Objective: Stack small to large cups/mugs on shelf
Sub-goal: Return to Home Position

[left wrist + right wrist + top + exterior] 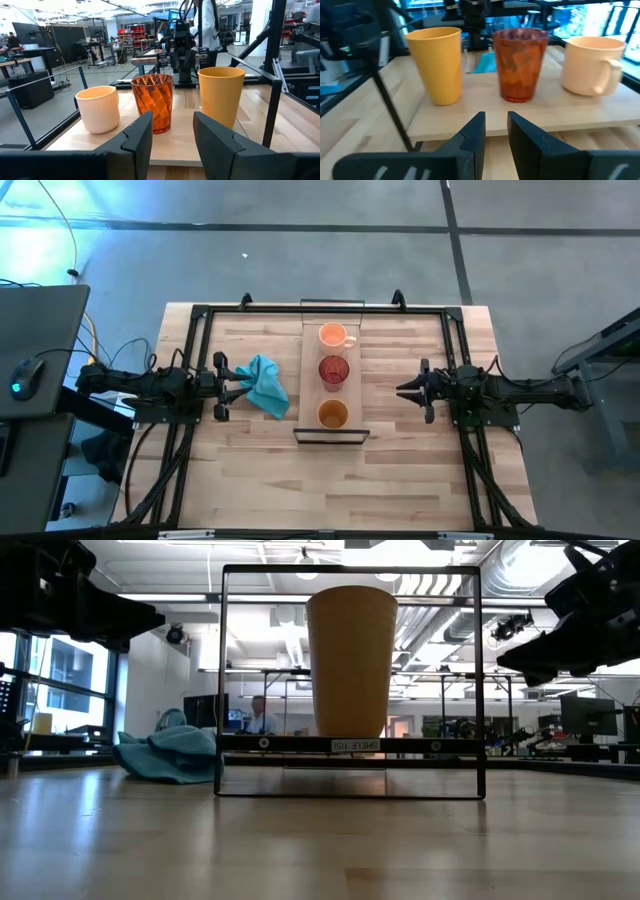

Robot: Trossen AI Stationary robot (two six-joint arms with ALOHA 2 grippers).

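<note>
**3 cups in a row on the shelf, both grippers empty on either side**

From the high view I read the layout. The shelf [352, 390] runs down the middle of the table [420, 470], with the pale orange mug [333, 335] at the far end, the dark red cup [333, 370] in the middle and the amber cup [333, 414] at the near end. The 3 stand upright and apart from one another.

The low view shows what the high view cannot. The shelf board sits raised off the tabletop in a dark frame [482, 680], and both arms hang above the table surface. From this angle only the amber cup [350, 660] is visible, and the other 2 are hidden behind it.

The teal cloth [266, 385] lies on the table between the left gripper [243, 385] and the shelf. I cannot tell whether the fingertips touch it.

The wrist views settle the finger states. The left gripper [172, 125] faces the row side-on with its fingers clearly parted, and the gap is about as wide as the dark red cup [152, 102] seen beyond it. It grips nothing. The right gripper [496, 122], on the opposite side of the shelf [530, 117] and well clear of it, has its fingers close together with a narrow slit of wood showing between them. It pinches nothing.
</note>
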